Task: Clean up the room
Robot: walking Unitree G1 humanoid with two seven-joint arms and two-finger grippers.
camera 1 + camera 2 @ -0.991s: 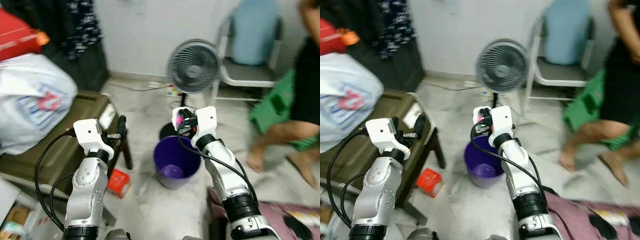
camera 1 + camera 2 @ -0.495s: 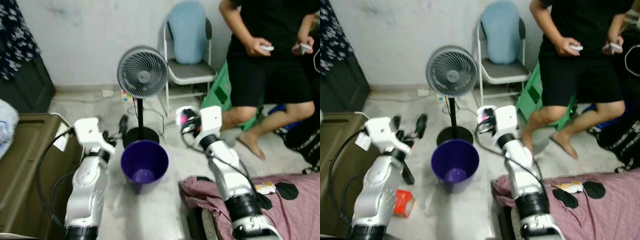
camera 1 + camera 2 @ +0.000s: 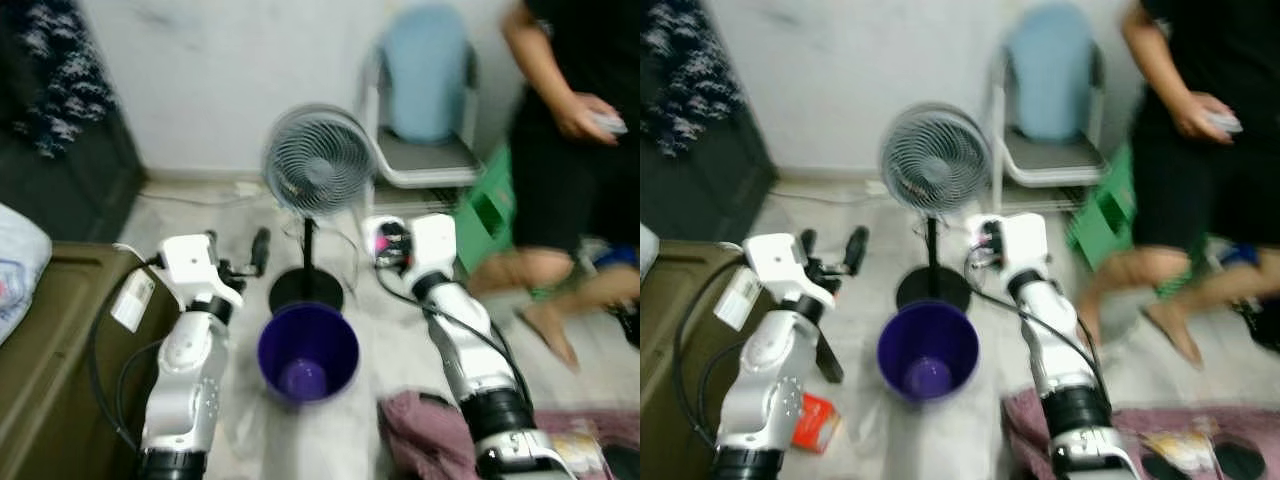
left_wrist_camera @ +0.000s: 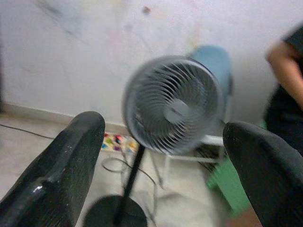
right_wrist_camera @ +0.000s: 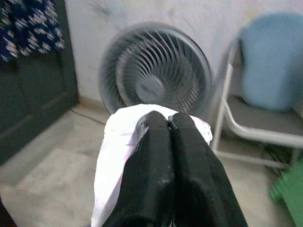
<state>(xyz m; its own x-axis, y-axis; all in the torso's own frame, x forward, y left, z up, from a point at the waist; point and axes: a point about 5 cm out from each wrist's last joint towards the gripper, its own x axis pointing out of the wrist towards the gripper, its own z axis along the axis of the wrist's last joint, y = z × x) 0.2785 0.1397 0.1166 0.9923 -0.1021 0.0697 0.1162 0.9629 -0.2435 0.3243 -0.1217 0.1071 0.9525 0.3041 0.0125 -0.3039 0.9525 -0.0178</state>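
A purple bin (image 3: 308, 352) stands open on the floor between my two arms, with a small pale patch at its bottom. My right gripper (image 3: 385, 243) is held above the floor just right of and behind the bin, shut on a white wad with pink marks (image 5: 118, 142). In the right wrist view the two black fingers (image 5: 156, 165) press together over the wad. My left gripper (image 3: 252, 252) is raised left of the bin and is open. Its fingers (image 4: 61, 175) spread wide with nothing between them.
A standing fan (image 3: 318, 165) is right behind the bin. Behind it is a chair with a blue cushion (image 3: 425, 90). A person (image 3: 580, 120) stands at the right by a green stool (image 3: 490, 210). A brown chest (image 3: 50, 330) lies left, a red box (image 3: 815, 425) on the floor, pink bedding (image 3: 1160, 440) lower right.
The camera has swung, so the whole scene has shifted and blurred. Both arms have moved, the right gripper still shut on the wad. The person stands in the same place.
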